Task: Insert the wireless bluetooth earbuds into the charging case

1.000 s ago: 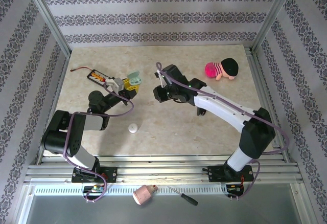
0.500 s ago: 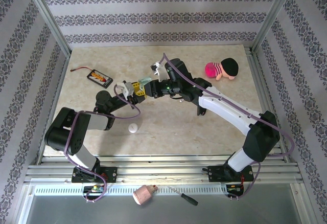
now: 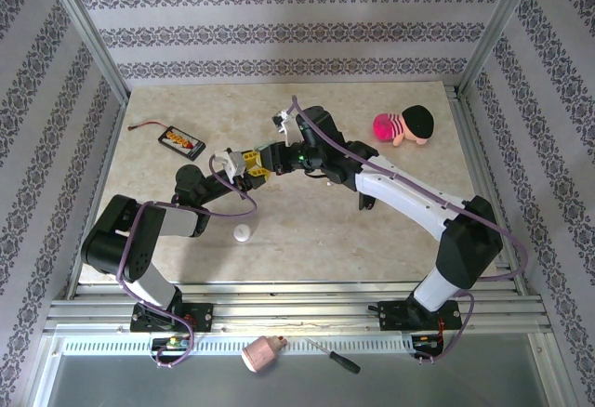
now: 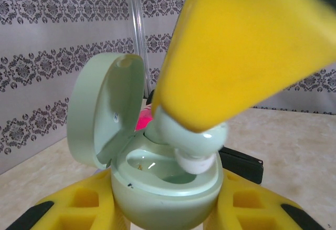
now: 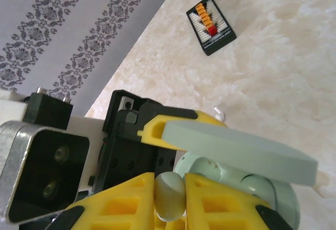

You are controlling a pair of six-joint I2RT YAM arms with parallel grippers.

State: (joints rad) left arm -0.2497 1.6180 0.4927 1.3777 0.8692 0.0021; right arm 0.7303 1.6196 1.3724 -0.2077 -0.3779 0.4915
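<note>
The charging case [image 4: 168,196] is mint green and held upright, its lid [image 4: 102,112] hinged open to the left. My left gripper [image 4: 168,211] is shut on the case body, with one yellow finger on each side. A mint-green earbud [image 4: 191,138] with a white tip hangs just over the case's open well, touching its rim. My right gripper [image 5: 170,201] is shut on this earbud [image 5: 170,193], right beside the case lid [image 5: 241,151]. From above, the left gripper [image 3: 242,162] and right gripper [image 3: 264,158] meet at the table's centre-left.
A small white piece [image 3: 243,232] lies on the table in front of the left arm. A black board with orange parts [image 3: 182,140] sits at the back left. At the back right lies a pink doll with a black hat [image 3: 404,126]. A screwdriver [image 3: 331,358] rests below the table's front rail.
The right arm has swung left and brought the earbud over the open case. The left gripper has moved the case slightly right and nearer. Both grips stay shut.
</note>
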